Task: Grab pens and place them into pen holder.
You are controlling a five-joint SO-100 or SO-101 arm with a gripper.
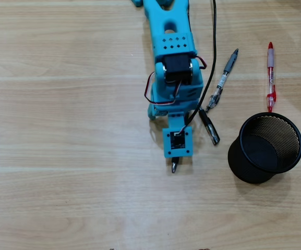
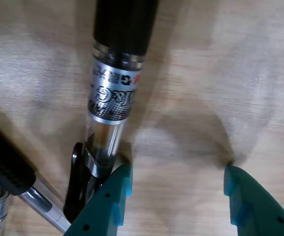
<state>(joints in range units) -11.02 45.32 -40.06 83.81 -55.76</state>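
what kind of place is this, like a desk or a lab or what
Probably a desk or hobby bench: a light wood-grain tabletop, a small turquoise arm with exposed wiring, and office items on it, a black mesh pen holder and loose pens such as the red pen. Nothing beyond the tabletop shows.

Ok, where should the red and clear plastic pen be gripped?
Probably around the mid-barrel of the red and clear plastic pen, coming straight down from above with the jaws across its width. It lies flat on the wooden table, long and thin, with bare wood along both sides.
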